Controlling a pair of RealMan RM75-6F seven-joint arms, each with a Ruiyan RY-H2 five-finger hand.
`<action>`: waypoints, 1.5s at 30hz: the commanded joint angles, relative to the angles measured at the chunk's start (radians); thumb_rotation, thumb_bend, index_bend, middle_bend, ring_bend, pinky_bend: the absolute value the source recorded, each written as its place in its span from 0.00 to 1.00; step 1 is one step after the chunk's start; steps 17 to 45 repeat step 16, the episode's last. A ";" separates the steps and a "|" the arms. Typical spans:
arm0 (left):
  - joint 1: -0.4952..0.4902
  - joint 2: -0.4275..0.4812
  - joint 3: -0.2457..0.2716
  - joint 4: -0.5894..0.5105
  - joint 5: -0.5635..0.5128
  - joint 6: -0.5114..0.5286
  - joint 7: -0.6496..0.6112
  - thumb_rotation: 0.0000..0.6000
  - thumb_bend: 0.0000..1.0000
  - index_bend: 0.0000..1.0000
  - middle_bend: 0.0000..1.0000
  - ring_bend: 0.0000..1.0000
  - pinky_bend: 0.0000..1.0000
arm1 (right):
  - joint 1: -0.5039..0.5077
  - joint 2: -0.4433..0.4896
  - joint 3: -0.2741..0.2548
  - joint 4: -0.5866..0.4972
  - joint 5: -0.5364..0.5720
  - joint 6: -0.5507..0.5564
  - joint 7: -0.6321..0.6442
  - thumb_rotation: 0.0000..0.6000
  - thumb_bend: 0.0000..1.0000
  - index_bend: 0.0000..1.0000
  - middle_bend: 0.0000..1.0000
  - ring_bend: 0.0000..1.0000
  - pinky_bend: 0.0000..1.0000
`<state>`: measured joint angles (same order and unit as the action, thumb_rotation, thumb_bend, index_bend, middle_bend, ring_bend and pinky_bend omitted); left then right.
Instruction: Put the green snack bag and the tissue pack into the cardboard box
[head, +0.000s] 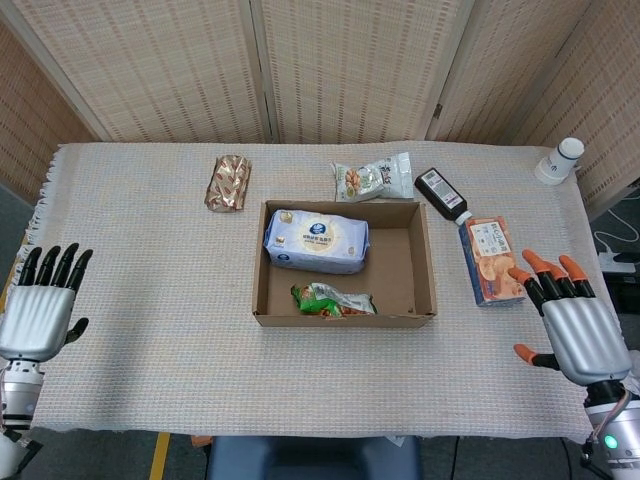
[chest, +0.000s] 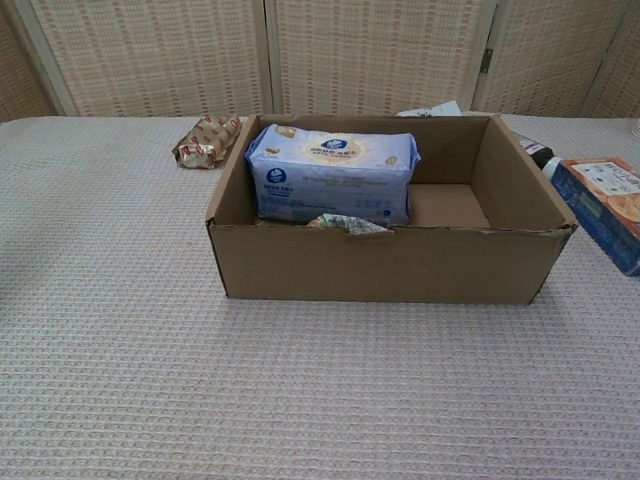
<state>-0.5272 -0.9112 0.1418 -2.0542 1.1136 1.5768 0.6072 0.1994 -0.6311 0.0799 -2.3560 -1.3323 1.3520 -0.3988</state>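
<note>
The cardboard box (head: 425, 262) (chest: 380, 265) stands open in the middle of the table. Inside it, the blue tissue pack (head: 317, 241) (chest: 333, 173) lies along the back left, and the green snack bag (head: 332, 300) (chest: 347, 224) lies at the front. My left hand (head: 38, 311) hovers at the table's near left corner, fingers spread, holding nothing. My right hand (head: 574, 324) hovers at the near right edge, also spread and empty. Neither hand shows in the chest view.
Behind the box lie a brown-gold snack packet (head: 228, 182) (chest: 206, 139), a pale snack bag (head: 373, 177) and a dark bottle (head: 441, 194). An orange-blue cracker box (head: 492, 259) (chest: 608, 206) lies right of the box. A white container (head: 558, 160) stands far right.
</note>
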 joint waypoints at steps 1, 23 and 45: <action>0.063 -0.004 0.002 0.023 0.001 0.008 -0.071 1.00 0.20 0.00 0.00 0.00 0.02 | -0.004 -0.002 -0.005 0.000 -0.018 -0.001 0.007 1.00 0.04 0.17 0.00 0.00 0.00; 0.211 -0.034 -0.023 0.079 0.153 0.023 -0.221 1.00 0.20 0.00 0.00 0.00 0.03 | -0.001 -0.037 -0.024 0.000 -0.034 -0.026 -0.046 1.00 0.04 0.17 0.00 0.00 0.00; 0.211 -0.034 -0.023 0.079 0.153 0.023 -0.221 1.00 0.20 0.00 0.00 0.00 0.03 | -0.001 -0.037 -0.024 0.000 -0.034 -0.026 -0.046 1.00 0.04 0.17 0.00 0.00 0.00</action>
